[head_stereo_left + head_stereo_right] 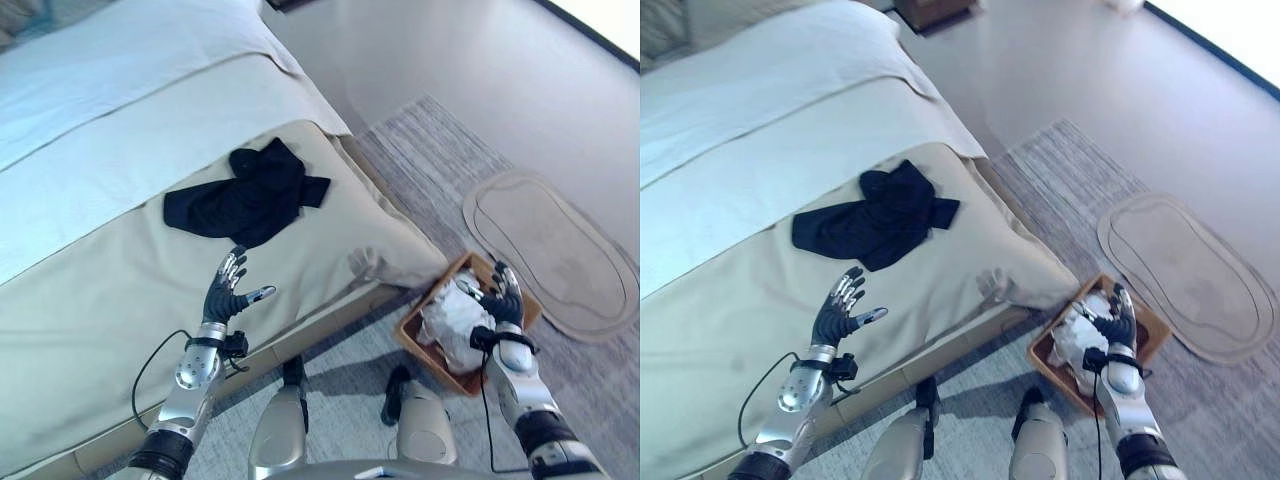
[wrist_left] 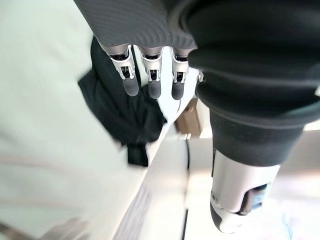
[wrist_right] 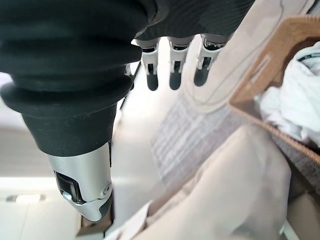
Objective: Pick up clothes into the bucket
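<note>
One dark garment (image 1: 250,195) lies crumpled on the bed (image 1: 120,270), just beyond the fingertips of the left hand (image 1: 226,291), which hovers above the beige cover with fingers straight and spread, thumb out to the side, holding nothing. The cloth is black, soft and matte, bunched into folds with a sleeve-like end sticking out away from the hand; no label or writing can be made out on it. In the left wrist view the same black cloth (image 2: 122,117) shows past the fingers (image 2: 153,82), its edges smeared and hard to read.

The right hand (image 1: 503,300) is raised over the basket (image 1: 418,345) on the floor, fingers straight and relaxed, empty. The basket is a brown, box-shaped container with straight walls, standing just beside the bed's corner. White crumpled cloth (image 1: 452,322) fills it, lying under and in front of that hand; part of it is hidden by the hand and wrist. No print is legible on the basket.

Past the right hand lie a grey striped rug (image 1: 440,170) and, on it, a pale oval mat (image 1: 555,250) with a stitched border.
</note>
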Robot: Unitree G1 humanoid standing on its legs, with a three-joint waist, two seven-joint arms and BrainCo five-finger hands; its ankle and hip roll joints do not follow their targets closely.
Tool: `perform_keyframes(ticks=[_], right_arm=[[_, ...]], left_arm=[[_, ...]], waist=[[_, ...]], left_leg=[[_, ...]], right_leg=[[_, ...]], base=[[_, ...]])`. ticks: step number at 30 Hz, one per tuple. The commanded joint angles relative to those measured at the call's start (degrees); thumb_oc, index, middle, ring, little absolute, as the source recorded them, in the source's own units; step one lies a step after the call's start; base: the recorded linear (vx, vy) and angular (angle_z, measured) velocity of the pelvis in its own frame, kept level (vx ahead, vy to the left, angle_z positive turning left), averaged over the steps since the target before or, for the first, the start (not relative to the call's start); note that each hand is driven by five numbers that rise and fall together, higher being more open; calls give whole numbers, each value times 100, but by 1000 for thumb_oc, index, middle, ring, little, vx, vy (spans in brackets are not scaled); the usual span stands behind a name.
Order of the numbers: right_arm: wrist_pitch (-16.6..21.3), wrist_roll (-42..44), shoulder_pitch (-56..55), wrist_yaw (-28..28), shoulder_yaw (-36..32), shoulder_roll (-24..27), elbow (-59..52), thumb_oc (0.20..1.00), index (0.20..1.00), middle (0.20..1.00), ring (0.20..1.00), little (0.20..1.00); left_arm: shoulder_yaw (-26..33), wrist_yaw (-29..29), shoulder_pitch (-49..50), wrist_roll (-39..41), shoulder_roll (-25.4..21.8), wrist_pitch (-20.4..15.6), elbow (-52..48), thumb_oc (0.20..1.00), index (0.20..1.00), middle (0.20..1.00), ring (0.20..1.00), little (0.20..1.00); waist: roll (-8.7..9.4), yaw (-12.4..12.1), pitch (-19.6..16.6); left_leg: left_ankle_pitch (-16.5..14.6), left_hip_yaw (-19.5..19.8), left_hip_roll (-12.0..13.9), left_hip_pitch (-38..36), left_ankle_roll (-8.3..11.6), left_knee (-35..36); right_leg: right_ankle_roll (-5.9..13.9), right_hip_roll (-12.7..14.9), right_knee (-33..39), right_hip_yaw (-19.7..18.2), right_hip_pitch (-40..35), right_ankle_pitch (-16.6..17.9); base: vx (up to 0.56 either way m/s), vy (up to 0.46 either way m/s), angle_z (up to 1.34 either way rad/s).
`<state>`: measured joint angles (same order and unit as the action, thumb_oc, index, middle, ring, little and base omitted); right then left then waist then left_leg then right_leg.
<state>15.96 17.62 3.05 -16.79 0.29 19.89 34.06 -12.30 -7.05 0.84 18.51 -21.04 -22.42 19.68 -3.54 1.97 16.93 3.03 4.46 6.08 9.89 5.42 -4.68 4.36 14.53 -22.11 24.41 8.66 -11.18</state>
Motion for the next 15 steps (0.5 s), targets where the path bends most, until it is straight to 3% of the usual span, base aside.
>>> perform_keyframes(ticks=[1, 8, 11, 13, 15], right_arm=[[339, 188, 202, 54, -207, -82, -220, 1000, 1000, 1000, 1000, 1000], [269, 233, 112, 88, -484, -161, -149, 1000, 1000, 1000, 1000, 1000], [277, 304, 33, 118, -612, -206, -141, 1000, 1000, 1000, 1000, 1000], [279, 324, 29, 137, -606, -271, -130, 1000, 1000, 1000, 1000, 1000], [277, 342, 39, 184, -548, -288, -138, 1000, 1000, 1000, 1000, 1000]], left_arm=[[190, -46, -168, -615, -379, -193, -295, 1000, 1000, 1000, 1000, 1000], [529, 77, 291, -953, -674, -201, -607, 1000, 1000, 1000, 1000, 1000], [721, 159, 464, -918, -717, -221, -774, 1000, 1000, 1000, 1000, 1000], [817, 182, 532, -888, -712, -201, -828, 1000, 1000, 1000, 1000, 1000], [874, 193, 513, -883, -724, -190, -836, 1000, 1000, 1000, 1000, 1000]], waist=[[269, -25, -144], [534, -179, -511], [615, -186, -591], [650, -150, -564], [667, -98, -525]], left_leg=[[106, -247, 143, -17, 71, 15], [-430, -355, -492, -248, -264, -233], [-577, -360, -736, -365, -448, -298], [-600, -364, -803, -442, -546, -317], [-613, -345, -797, -557, -599, -266]], right_leg=[[569, 354, 1088, -75, -552, 1234], [880, 900, 1296, -141, -1054, 1678], [864, 1091, 988, -292, -1065, 1806], [808, 1091, 640, -482, -980, 1878], [721, 805, 383, -931, -779, 1749]], base=[[121, 153, 21], [158, 237, 12], [114, 194, 5], [114, 212, 13], [63, 123, 13]])
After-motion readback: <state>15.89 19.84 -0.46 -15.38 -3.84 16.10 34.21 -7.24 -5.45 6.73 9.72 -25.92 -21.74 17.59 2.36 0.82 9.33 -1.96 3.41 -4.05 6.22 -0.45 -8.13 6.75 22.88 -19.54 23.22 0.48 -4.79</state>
